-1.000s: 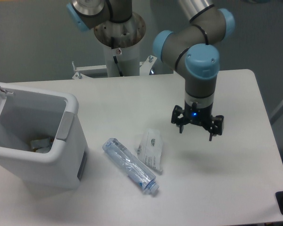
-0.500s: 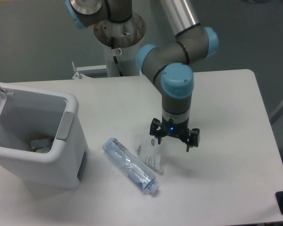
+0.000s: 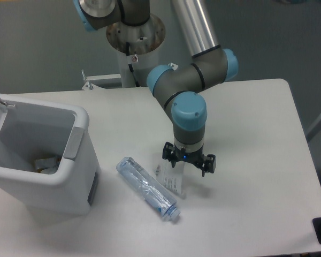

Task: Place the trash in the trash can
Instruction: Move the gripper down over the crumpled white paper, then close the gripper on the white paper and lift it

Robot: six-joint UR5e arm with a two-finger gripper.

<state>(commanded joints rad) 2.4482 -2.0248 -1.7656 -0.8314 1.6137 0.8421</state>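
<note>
Leftward across the white table (image 3: 257,123) the black two-finger gripper (image 3: 188,163) has travelled since the earlier frames, and it now hangs just above the right part of the small flat clear-white plastic wrapper (image 3: 170,179), its fingers spread wide and holding nothing. Just left of the wrapper lies the crushed clear plastic water bottle with a pale blue cap (image 3: 147,188), slanted with the cap toward the near edge; both are still on the table. At the far left stands the boxy white plastic trash can (image 3: 69,160), lid up (something already lies inside). The wrapper looks like the first target: to do it well, centre the fingers over it, descend until they nearly touch the tabletop, and close slowly, since thin film slips and may crumple aside.
</note>
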